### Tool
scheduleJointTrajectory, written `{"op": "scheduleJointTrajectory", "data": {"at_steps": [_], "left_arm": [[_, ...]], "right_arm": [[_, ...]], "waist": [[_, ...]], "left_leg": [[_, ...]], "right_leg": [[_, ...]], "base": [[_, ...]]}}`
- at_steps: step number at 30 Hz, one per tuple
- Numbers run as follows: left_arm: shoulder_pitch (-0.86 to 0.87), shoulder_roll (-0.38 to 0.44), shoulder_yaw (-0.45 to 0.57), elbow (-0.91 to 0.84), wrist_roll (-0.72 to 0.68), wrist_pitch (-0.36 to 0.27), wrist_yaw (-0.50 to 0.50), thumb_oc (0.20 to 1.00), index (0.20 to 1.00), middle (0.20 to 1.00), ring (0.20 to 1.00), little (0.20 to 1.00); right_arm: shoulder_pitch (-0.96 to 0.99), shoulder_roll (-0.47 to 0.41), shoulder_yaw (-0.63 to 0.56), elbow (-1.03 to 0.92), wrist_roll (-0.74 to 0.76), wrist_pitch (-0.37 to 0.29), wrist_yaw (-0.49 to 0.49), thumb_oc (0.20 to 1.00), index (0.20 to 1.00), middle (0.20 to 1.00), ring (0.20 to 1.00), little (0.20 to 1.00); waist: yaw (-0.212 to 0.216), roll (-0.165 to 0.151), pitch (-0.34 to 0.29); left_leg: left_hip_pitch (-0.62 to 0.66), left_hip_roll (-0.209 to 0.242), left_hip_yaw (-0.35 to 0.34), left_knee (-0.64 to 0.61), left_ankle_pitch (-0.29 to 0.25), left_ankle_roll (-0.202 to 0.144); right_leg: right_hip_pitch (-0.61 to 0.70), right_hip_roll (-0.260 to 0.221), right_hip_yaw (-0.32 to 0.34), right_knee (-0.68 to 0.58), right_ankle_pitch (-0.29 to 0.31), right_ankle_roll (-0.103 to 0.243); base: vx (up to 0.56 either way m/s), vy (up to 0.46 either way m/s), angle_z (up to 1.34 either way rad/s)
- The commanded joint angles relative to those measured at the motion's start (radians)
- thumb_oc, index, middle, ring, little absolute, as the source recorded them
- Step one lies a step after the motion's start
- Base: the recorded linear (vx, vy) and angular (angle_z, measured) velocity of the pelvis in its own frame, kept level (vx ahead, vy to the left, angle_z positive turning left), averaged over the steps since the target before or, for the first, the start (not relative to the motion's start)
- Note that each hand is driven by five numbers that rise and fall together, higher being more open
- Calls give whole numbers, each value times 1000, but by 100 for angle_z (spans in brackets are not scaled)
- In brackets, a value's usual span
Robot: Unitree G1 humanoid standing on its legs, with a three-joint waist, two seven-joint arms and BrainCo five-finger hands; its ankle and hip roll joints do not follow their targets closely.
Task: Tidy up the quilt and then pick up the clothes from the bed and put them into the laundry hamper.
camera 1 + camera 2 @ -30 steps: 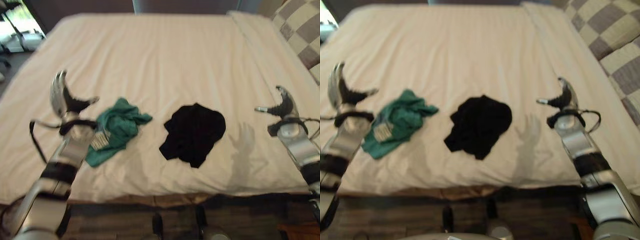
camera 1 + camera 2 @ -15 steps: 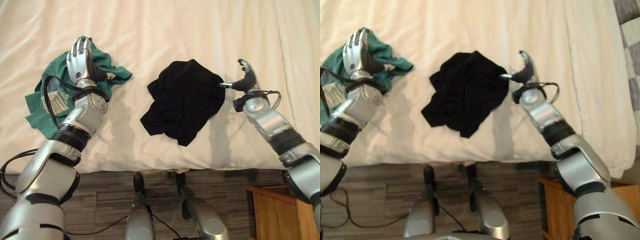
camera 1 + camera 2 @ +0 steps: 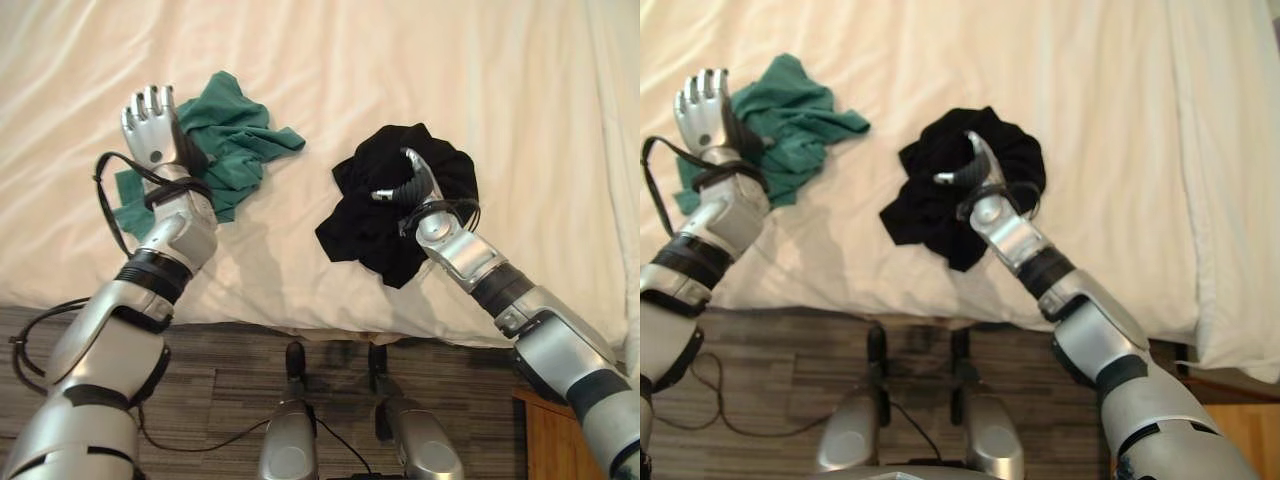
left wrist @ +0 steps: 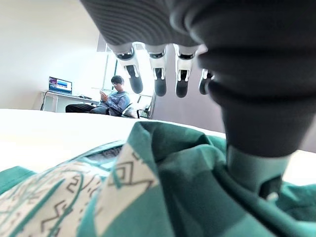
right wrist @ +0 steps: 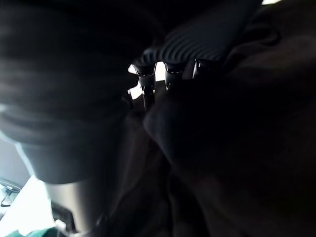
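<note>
A crumpled green garment (image 3: pixel 232 135) with a white patterned patch (image 4: pixel 59 190) lies on the cream quilt (image 3: pixel 460 60) near the bed's front edge. My left hand (image 3: pixel 150 125) hovers over the garment's left part with straight fingers (image 4: pixel 160 81), holding nothing. To the right lies a bunched black garment (image 3: pixel 445 170). My right hand (image 3: pixel 412 182) rests on top of it, fingers (image 5: pixel 147 86) gently arched against the dark cloth and thumb pointing left, not closed round it.
The bed's front edge (image 3: pixel 300 325) runs across the view above grey plank floor (image 3: pixel 220 390). A wooden piece of furniture (image 3: pixel 545 440) stands at the lower right. The quilt's folded side edge (image 3: pixel 1230 330) hangs at the right. A seated person (image 4: pixel 112 101) shows far behind.
The camera has tilted down and shifted. My right hand has moved left from beside the black garment onto its top. My left hand now stands nearer the green garment's left edge.
</note>
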Motion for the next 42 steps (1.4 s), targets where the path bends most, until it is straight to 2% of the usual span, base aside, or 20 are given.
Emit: {"op": "scheduleJointTrajectory", "data": {"at_steps": [1, 4, 6, 7, 8, 9, 12, 13, 14, 15, 21, 24, 25, 27, 28, 30, 34, 36, 38, 42], "left_arm": [[-58, -17, -22, 104, 16, -73, 19, 1000, 1000, 1000, 1000, 1000], [-80, -55, -71, 164, -51, -154, 11, 1000, 1000, 1000, 1000, 1000], [-116, -98, -95, 249, -186, -206, 57, 1000, 1000, 1000, 1000, 1000], [-125, -106, -98, 267, -182, -224, 72, 1000, 1000, 1000, 1000, 1000], [-153, -117, -106, 307, -200, -263, 99, 1000, 1000, 1000, 1000, 1000], [-188, -124, -119, 336, -217, -273, 126, 1000, 1000, 1000, 1000, 1000], [-235, -122, -138, 350, -221, -272, 159, 1000, 1000, 1000, 1000, 1000], [-236, -126, -141, 341, -222, -244, 167, 592, 592, 592, 592, 592], [-236, -127, -142, 339, -224, -235, 167, 501, 501, 501, 501, 501], [-226, -133, -139, 335, -233, -225, 163, 200, 200, 200, 200, 200], [-185, -180, -120, 322, -282, -257, 202, 200, 200, 200, 200, 200], [-107, -199, -52, 244, -415, -372, 265, 200, 200, 200, 200, 200], [-97, -200, -38, 233, -424, -386, 270, 200, 200, 200, 200, 200], [13, -198, 63, 115, -478, -505, 266, 200, 200, 200, 200, 200], [103, -203, 130, 16, -491, -549, 241, 200, 200, 200, 200, 200], [240, -229, 213, -127, -539, -598, 185, 200, 200, 200, 200, 200], [671, -329, 348, -542, -570, -608, 9, 200, 200, 200, 200, 200], [861, -361, 393, -682, -661, -587, -112, 200, 200, 200, 200, 200], [1037, -378, 406, -753, -734, -599, -216, 200, 200, 200, 200, 200], [1249, -405, 313, -752, -805, -710, -320, 200, 200, 200, 200, 200]], "right_arm": [[-76, 26, 28, 73, -77, -24, -12, 1000, 1000, 1000, 1000, 1000], [-85, 51, 60, 134, -94, -45, -34, 1000, 1000, 1000, 1000, 1000], [-117, 65, 90, 193, -93, -90, -64, 1000, 1000, 1000, 1000, 1000], [-126, 68, 94, 202, -95, -94, -66, 1000, 1000, 1000, 1000, 1000], [-152, 74, 105, 223, -97, -99, -67, 944, 944, 944, 944, 944], [-181, 77, 119, 233, -100, -104, -64, 200, 200, 200, 200, 200], [-210, 79, 150, 232, -72, -104, -73, 200, 200, 200, 200, 200], [-209, 76, 157, 219, -59, -105, -84, 200, 200, 200, 200, 200], [-209, 76, 160, 215, -53, -104, -88, 200, 200, 200, 200, 200], [-208, 79, 165, 206, -45, -95, -95, 200, 200, 200, 200, 200], [-182, 99, 171, 189, -35, -78, -136, 200, 200, 200, 200, 200], [-115, 72, 115, 135, -29, -133, -171, 200, 200, 200, 200, 200], [-108, 67, 108, 126, -22, -149, -174, 200, 200, 200, 200, 200], [-16, 23, 37, 26, 5, -231, -166, 200, 200, 200, 200, 200], [65, -5, -19, -73, 18, -279, -156, 200, 200, 200, 200, 200], [191, -28, -93, -208, 24, -322, -121, 200, 200, 200, 200, 200], [703, -82, -280, -559, 69, -475, 30, 200, 200, 200, 200, 200], [918, -66, -380, -674, 128, -483, 149, 200, 200, 200, 200, 200], [1118, -48, -453, -759, 178, -478, 240, 200, 200, 200, 200, 200], [1372, -20, -506, -758, 248, -440, 354, 200, 200, 200, 200, 200]], "waist": [[1, -30, -8], [-7, -25, 13], [-21, -16, 39], [-24, -13, 43], [-31, -9, 56], [-38, -7, 71], [-45, -14, 90], [-48, -16, 90], [-49, -15, 90], [-53, -13, 90], [-69, 10, 90], [-76, 27, 90], [-76, 26, 90], [-75, 26, 90], [-74, 22, 74], [-77, 24, 52], [-84, 33, -39], [-92, 35, -104], [-107, 33, -163], [-139, 27, -222]], "left_leg": [[20, -10, 38, 46, -136, 12], [2, -2, 46, 49, -131, 12], [-30, 2, 55, 52, -121, 10], [-37, 3, 57, 53, -118, 9], [-56, 2, 59, 57, -112, 6], [-82, 3, 60, 62, -102, 3], [-138, 2, 57, 78, -94, -3], [-161, -2, 53, 81, -91, -4], [-165, -3, 52, 81, -91, -4], [-172, -7, 48, 82, -91, -6], [-174, -24, 51, 78, -91, -6], [-137, -36, 58, 71, -102, -2], [-135, -36, 60, 70, -101, -2], [-72, -42, 60, 55, -119, 1], [-51, -42, 62, 45, -124, 2], [-21, -44, 59, 35, -133, 5], [69, -50, 61, 5, -148, 22], [112, -52, 63, -2, -150, 28], [152, -56, 74, -4, -154, 35], [215, -70, 91, -4, -179, 58]], "right_leg": [[18, -40, 40, -6, -67, 53], [-2, -40, 47, -5, -60, 55], [-38, -40, 59, -6, -52, 59], [-45, -40, 62, -6, -51, 60], [-63, -41, 68, -6, -47, 61], [-90, -44, 73, -6, -39, 61], [-143, -51, 70, -7, -27, 63], [-169, -53, 67, -7, -22, 64], [-175, -54, 67, -6, -21, 64], [-186, -54, 67, -4, -20, 63], [-210, -61, 72, 15, -28, 54], [-185, -65, 70, 27, -48, 46], [-185, -64, 71, 29, -48, 45], [-123, -61, 68, 23, -68, 42], [-105, -58, 69, 20, -74, 40], [-79, -55, 71, 18, -85, 37], [-9, -57, 62, 23, -98, 48], [42, -61, 47, 15, -92, 53], [86, -62, 34, 11, -87, 62], [150, -58, 24, 12, -104, 67]], "base": [[-27, 32, 2], [-76, 5, 1], [-168, 34, -2], [-181, 53, -2], [-221, 54, -2], [-254, 50, -1], [-183, -6, -6], [-100, 0, -13], [-79, 22, -10], [-32, 55, -10], [-19, 86, -10], [10, 87, 1], [22, 7, 6], [45, -24, 7], [87, -38, 6], [126, -21, 9], [185, 10, 4], [252, 23, 6], [225, 44, -5], [94, 70, 2]]}}
